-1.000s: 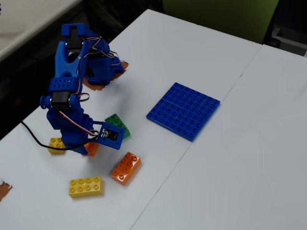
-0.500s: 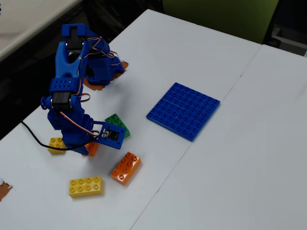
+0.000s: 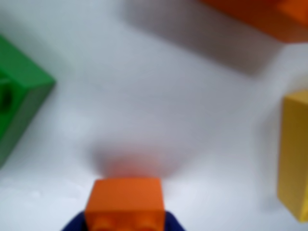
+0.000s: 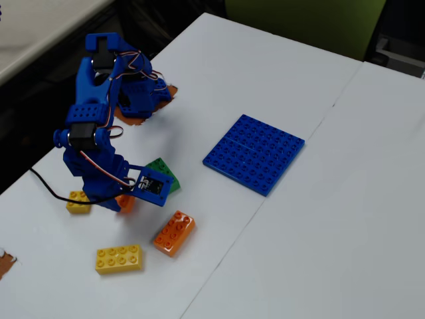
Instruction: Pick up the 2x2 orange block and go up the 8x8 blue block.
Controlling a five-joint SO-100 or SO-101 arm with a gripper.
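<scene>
The 2x2 orange block (image 3: 126, 199) sits between the blue fingers of my gripper (image 3: 126, 222) at the bottom of the wrist view. A blurred shadow lies on the white table beyond it, so it looks raised off the surface. In the fixed view the same orange block (image 4: 125, 202) shows just under the blue gripper (image 4: 123, 199) at the left. The gripper is shut on it. The 8x8 blue block (image 4: 254, 153) lies flat in the middle of the table, well to the right of the arm.
A green brick (image 4: 161, 170) lies just right of the gripper, also at the left as the green brick (image 3: 19, 101). A long orange brick (image 4: 174, 232), a long yellow brick (image 4: 119, 258) and a small yellow brick (image 4: 78, 201) lie around it.
The arm has lifted slightly and shifted a little to the left, carrying the small orange block up with it. The other bricks and the baseplate have not moved.
</scene>
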